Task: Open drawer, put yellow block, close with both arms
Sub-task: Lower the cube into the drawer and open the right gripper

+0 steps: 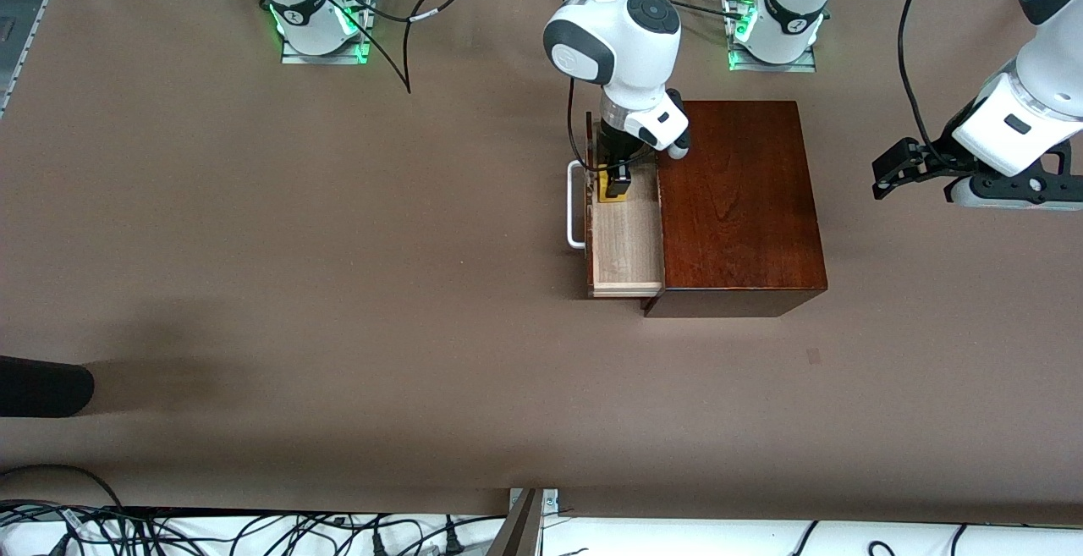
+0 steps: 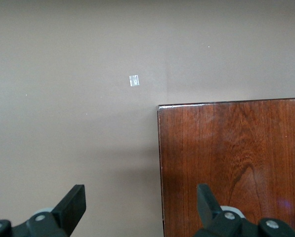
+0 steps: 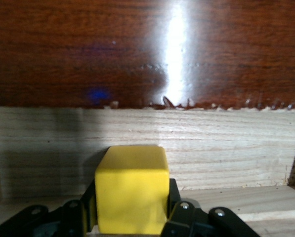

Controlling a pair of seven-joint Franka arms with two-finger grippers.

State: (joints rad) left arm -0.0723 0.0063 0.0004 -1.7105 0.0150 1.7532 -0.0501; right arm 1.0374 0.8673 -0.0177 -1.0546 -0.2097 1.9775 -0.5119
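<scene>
The block (image 1: pixel 611 187) sits clamped between the fingers of the right gripper (image 1: pixel 615 182), which reaches straight down into the open drawer (image 1: pixel 626 243). In the right wrist view the block (image 3: pixel 132 195) fills the gap between the two black fingers (image 3: pixel 174 207), its yellow face toward the camera, with the pale wood wall of the drawer (image 3: pixel 211 148) just past it and the glossy dark box (image 3: pixel 137 49) above that wall. Gripper and block are at the end of the drawer farther from the front camera; the rest of the pale floor, nearer that camera, is bare. The white handle (image 1: pixel 576 205) on the drawer front lies beside the gripper, toward the right arm's end of the table. The box (image 1: pixel 740 200) stands on the gripper's other flank, toward the left arm's end. The left gripper (image 1: pixel 898 168) waits in the air over the table past the box, at the left arm's end, its fingers (image 2: pixel 70 205) spread wide apart and holding nothing; its wrist view looks down on the box top (image 2: pixel 231 163) and brown table (image 2: pixel 73 98).
</scene>
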